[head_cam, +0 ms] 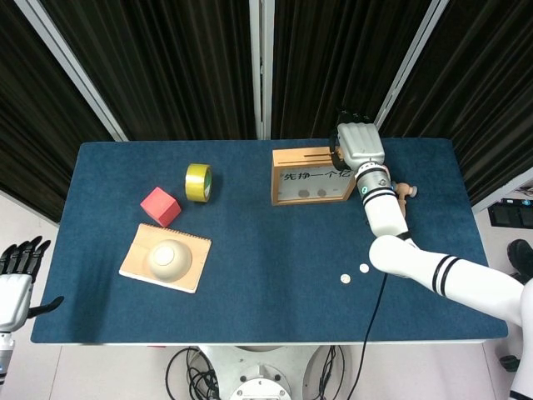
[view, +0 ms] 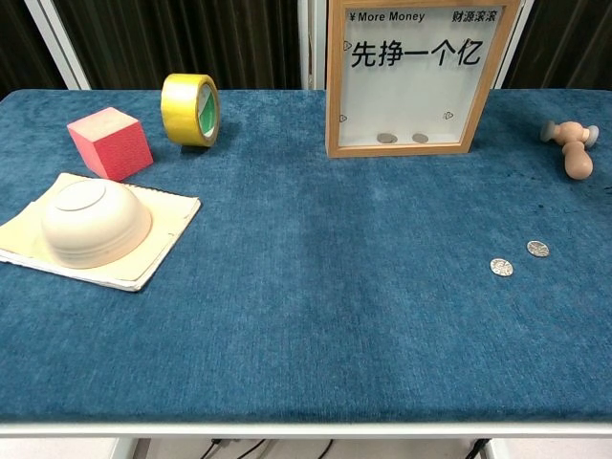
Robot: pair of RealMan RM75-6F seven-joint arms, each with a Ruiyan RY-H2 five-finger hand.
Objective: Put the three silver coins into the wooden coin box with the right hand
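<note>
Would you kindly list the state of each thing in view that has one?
Coin box: upright, two coins lying inside at the bottom.
Coins on table: two, flat, apart.
Right hand: above the box's top right corner; grip not visible.
Left hand: off the table, holding nothing, fingers apart.
Bowl: upside down on a pad.
Tape roll: standing on edge.

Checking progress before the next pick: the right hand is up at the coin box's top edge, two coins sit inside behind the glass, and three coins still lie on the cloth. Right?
Not quite: only two coins lie on the cloth, as the chest view shows. The right hand is at the coin box top edge, and two coins sit behind the glass.
</note>
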